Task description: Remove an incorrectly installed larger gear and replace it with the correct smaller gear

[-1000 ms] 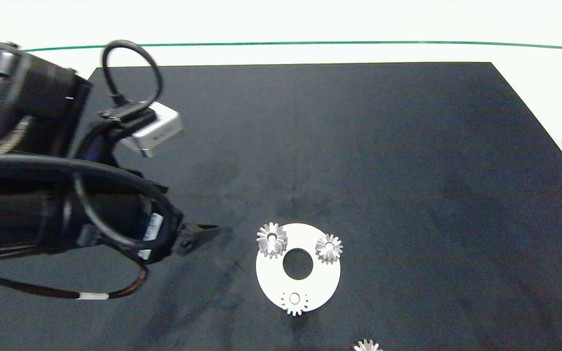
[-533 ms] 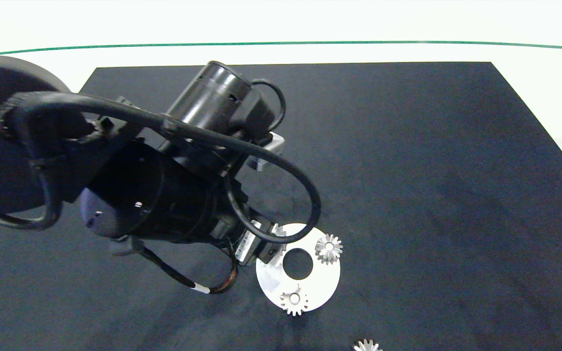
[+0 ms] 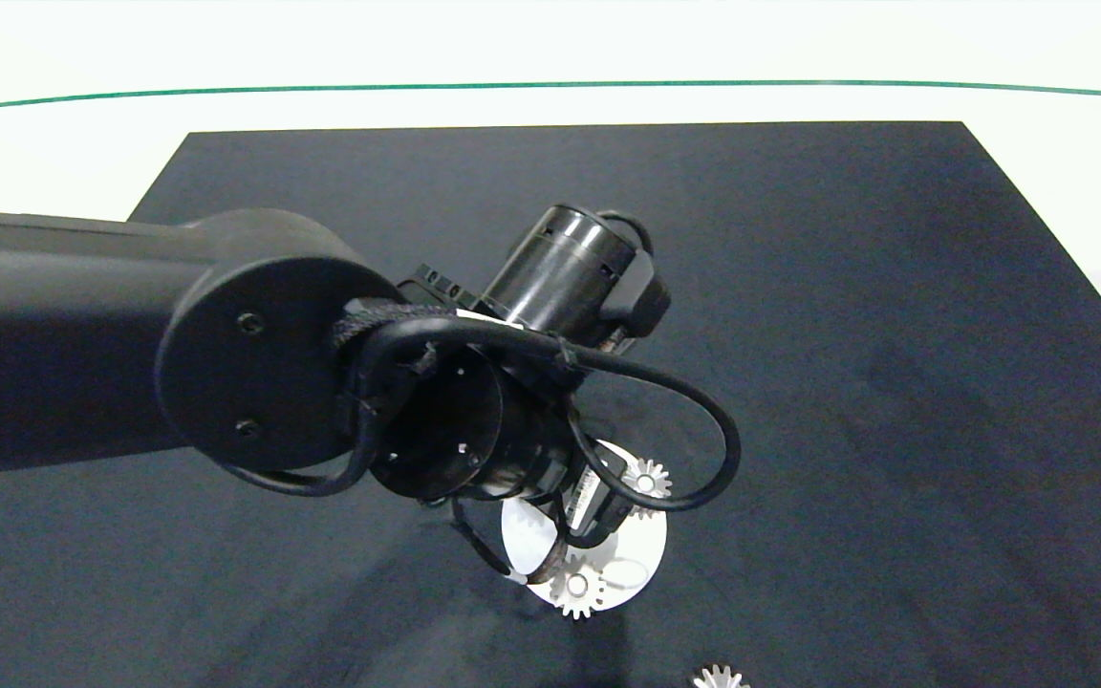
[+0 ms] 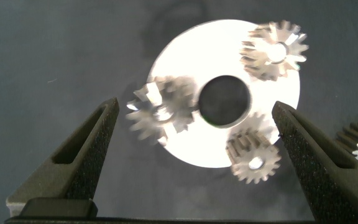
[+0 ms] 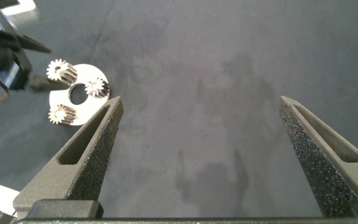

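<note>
A white disc point(image 3: 644, 547) lies on the black mat with three gears on it. The larger gear point(image 4: 160, 112) sits on the disc's rim, blurred, between my left gripper's fingers and nearer one finger; the arm hides it in the head view. My left gripper point(image 4: 194, 106) hangs open above the disc. Two low silver gears point(image 3: 646, 478) point(image 3: 577, 591) also sit on the disc. The smaller gear point(image 3: 721, 678) lies loose on the mat near the front edge, beside the disc point(image 4: 191, 56). My right gripper point(image 5: 200, 99) is open over bare mat, far from the disc point(image 5: 79, 93).
The black mat point(image 3: 847, 334) covers most of the white table. A green line point(image 3: 608, 84) runs along the far side. My left arm point(image 3: 254, 363) reaches across the mat's left half. The right arm does not show in the head view.
My left arm has swung right from the mat's left side to above the disc. It now covers the larger gear in the head view. The gears have stayed in place.
</note>
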Controlling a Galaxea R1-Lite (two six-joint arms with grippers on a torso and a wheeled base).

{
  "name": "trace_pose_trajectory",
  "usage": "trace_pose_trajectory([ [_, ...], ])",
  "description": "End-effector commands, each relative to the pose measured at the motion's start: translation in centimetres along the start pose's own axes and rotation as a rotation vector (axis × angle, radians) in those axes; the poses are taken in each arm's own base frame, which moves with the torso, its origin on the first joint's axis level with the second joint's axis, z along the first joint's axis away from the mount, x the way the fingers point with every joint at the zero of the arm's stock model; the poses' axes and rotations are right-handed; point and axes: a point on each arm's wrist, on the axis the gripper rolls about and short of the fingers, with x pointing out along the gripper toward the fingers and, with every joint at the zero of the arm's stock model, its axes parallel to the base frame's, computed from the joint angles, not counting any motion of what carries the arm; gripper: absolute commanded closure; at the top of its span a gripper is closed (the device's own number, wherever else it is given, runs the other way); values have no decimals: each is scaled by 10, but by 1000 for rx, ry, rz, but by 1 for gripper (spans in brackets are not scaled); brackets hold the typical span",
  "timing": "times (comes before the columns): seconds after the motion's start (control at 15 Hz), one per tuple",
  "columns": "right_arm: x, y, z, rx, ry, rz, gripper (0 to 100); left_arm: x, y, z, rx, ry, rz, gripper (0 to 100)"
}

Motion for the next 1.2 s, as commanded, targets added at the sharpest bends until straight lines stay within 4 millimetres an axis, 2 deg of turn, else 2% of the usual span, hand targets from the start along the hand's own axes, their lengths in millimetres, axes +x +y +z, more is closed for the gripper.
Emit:
trace_pose_trajectory([
  [0.07,-1,0,0,-1,-2,3,0,5,-5,-1,24,15,-1,0],
  [0.47,-2,0,-1,-1,-2,13,0,15,19,-3,27,42,48,0],
  [0.87,-5,0,-2,-2,-13,13,0,24,15,-8,34,76,47,0],
  [1.2,-5,0,-2,-2,-13,16,0,33,12,-7,43,86,46,10],
])
